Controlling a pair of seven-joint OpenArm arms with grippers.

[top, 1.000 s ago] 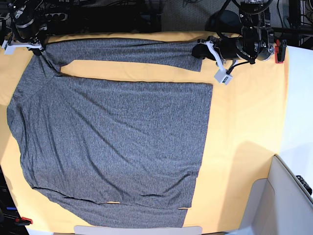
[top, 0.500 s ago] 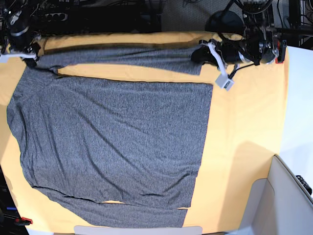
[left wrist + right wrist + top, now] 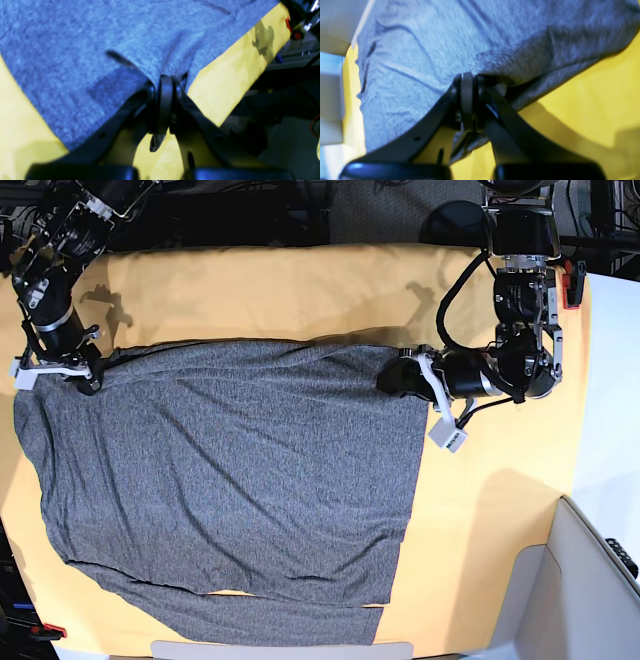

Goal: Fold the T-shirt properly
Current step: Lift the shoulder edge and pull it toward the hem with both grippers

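Covering most of the yellow-orange cloth sheet, the dark-grey T-shirt lies spread flat, its body reaching from the sheet's left border to past the middle, with bare sheet to its right and above it. A long sleeve runs along the T-shirt's upper edge, lying over the body there. At the T-shirt's lower edge a second sleeve lies as a narrow strip, a thin sliver of sheet showing between it and the body.

The left gripper sits at the T-shirt's upper right corner, jaws pinched tight on the fabric; the left wrist view shows the cloth puckering into folds right where the black fingers meet. The right gripper is at the T-shirt's upper left corner, likewise clamped on the fabric, and its wrist view shows a bunched fold drawn between the closed fingers, with some cloth hanging beneath them.
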